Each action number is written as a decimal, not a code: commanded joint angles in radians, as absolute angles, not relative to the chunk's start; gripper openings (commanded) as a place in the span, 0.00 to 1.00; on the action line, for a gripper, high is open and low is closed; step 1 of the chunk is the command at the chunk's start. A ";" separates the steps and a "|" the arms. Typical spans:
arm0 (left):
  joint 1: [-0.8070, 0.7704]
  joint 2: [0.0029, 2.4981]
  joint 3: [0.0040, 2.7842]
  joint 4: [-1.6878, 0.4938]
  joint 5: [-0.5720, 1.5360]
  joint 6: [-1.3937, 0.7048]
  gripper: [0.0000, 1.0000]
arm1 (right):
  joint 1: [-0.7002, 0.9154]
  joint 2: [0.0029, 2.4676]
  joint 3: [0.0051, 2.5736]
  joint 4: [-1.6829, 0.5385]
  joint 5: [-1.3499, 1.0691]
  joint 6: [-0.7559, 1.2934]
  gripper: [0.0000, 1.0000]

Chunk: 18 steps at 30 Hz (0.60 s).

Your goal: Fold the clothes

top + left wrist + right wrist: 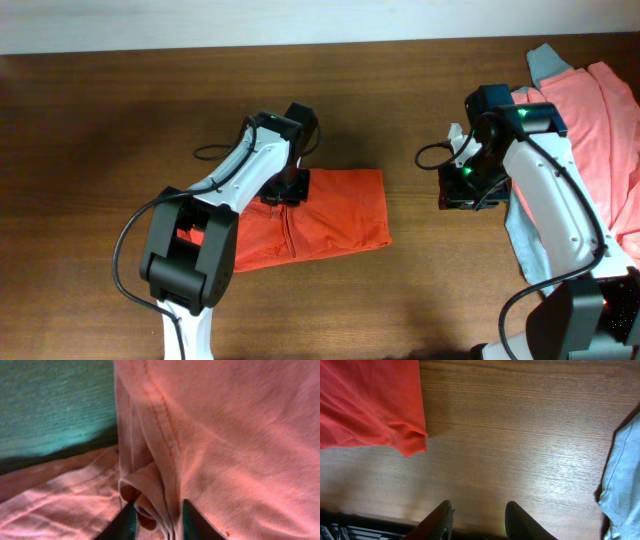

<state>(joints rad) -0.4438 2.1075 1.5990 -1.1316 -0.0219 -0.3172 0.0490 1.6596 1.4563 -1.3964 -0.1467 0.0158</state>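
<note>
The orange-red T-shirt (pixel 335 215) lies folded into a rough rectangle at the middle of the wooden table (pixel 120 110). My left gripper (pixel 290 185) is down on its upper middle part. In the left wrist view the left gripper (pixel 156 517) is closing on a bunched fold of the shirt's cloth (pixel 225 435), beside a stitched seam. My right gripper (pixel 465 185) hovers over bare wood to the right of the shirt. The right wrist view shows the right gripper (pixel 477 517) open and empty, with a corner of the shirt (pixel 370 405) at upper left.
More clothes are heaped at the table's right edge: a salmon-pink garment (pixel 590 110) over a grey-blue one (pixel 545 62), under my right arm. An edge of the grey-blue cloth (pixel 622 475) shows in the right wrist view. Bare wood separates shirt and heap.
</note>
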 commanded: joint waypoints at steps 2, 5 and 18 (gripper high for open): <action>-0.445 2.117 1.564 -1.109 0.006 -0.322 0.03 | 0.045 1.658 1.462 -1.401 -0.146 0.007 0.39; -0.445 2.117 1.559 -1.144 0.052 -0.321 0.00 | 0.045 1.658 1.462 -1.403 -0.146 0.007 0.39; -0.445 2.098 1.556 -1.335 0.100 -0.323 0.00 | 0.045 1.658 1.462 -1.398 -0.146 0.003 0.39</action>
